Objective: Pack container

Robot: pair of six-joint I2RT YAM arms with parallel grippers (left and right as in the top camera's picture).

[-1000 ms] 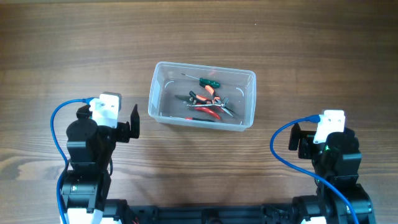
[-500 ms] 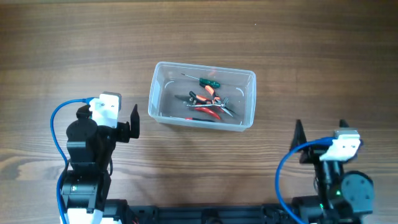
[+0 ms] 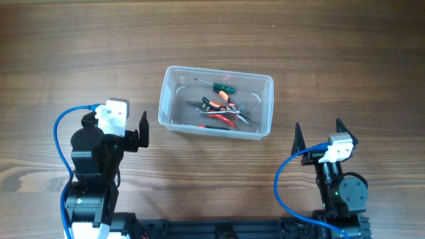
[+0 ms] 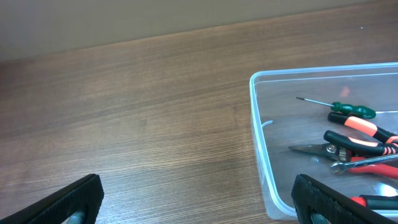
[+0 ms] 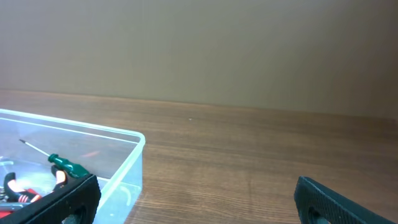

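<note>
The clear plastic container [image 3: 167, 93] stands at the table's middle. Inside lie a green-handled screwdriver [image 3: 223, 87], orange-and-black pliers [image 3: 218, 103] and red-handled pliers [image 3: 223, 120]. My left gripper [image 3: 116, 126] is open and empty, just left of the container's near left corner. In the left wrist view the gripper [image 4: 202, 208] has the container's rim [image 4: 258, 124] by its right finger. My right gripper [image 3: 320, 136] is open and empty, right of and nearer than the container's near right corner. In the right wrist view the gripper [image 5: 199, 205] has the container's wall [image 5: 127, 174] at the left.
The bare wooden table [image 3: 80, 53] surrounds the container. Blue cables [image 3: 61, 126] loop beside both arms. A plain wall rises behind the table's far edge [image 5: 249, 109].
My right arm has swung left; its open fingers now show, pointing toward the container. The left arm and the container have not moved.
</note>
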